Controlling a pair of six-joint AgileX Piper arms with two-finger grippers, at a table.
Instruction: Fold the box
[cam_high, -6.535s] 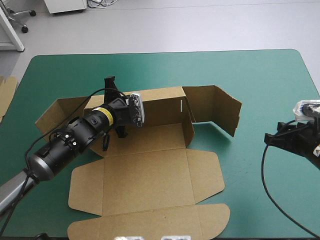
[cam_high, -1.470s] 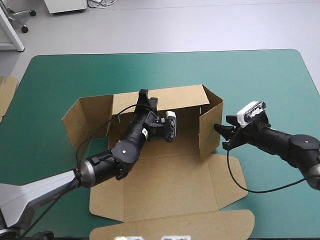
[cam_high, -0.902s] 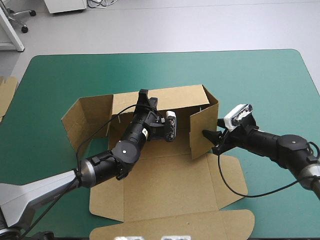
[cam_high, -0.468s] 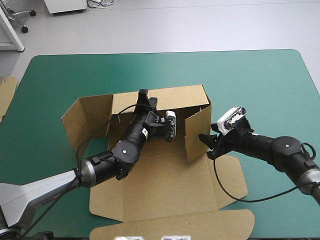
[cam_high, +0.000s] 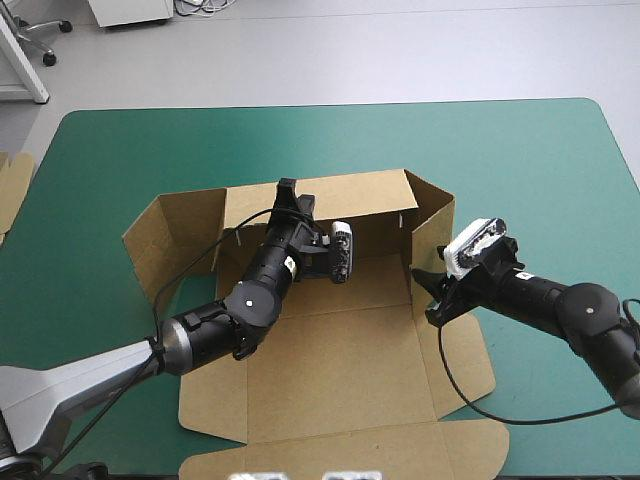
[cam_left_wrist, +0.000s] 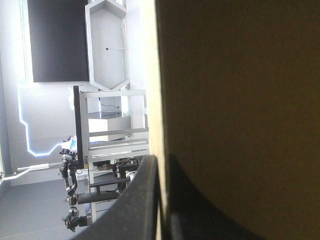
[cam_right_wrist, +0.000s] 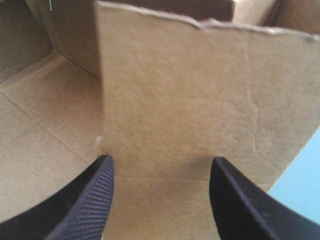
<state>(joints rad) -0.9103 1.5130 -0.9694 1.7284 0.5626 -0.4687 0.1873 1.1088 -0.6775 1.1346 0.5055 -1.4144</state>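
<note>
Side flap (cam_high: 432, 228) sits further out than just before, when it was swung in over the floor panel. It now stands nearer square to the back wall (cam_high: 350, 200). Right fingers (cam_high: 432, 296) have eased off with it, toward the desk's (cam_high: 520, 150) right edge. Left arm unchanged.

Box (cam_high: 330, 360) lies mid-desk with floor and lid panels flat, back wall and side flaps raised.

- Left fingers (cam_high: 292, 196): all but closed, pinching the back wall's top edge, board between them.
- Right fingers: spread wide, gripping nothing.

Key relation: the flap stands upright dead ahead of the right fingers, its face filling the gap between them and its free edge towards the box's inside. The right arm is much the nearer. The left looks committed to steadying the wall, so the inward push likely falls to the right arm.
</note>
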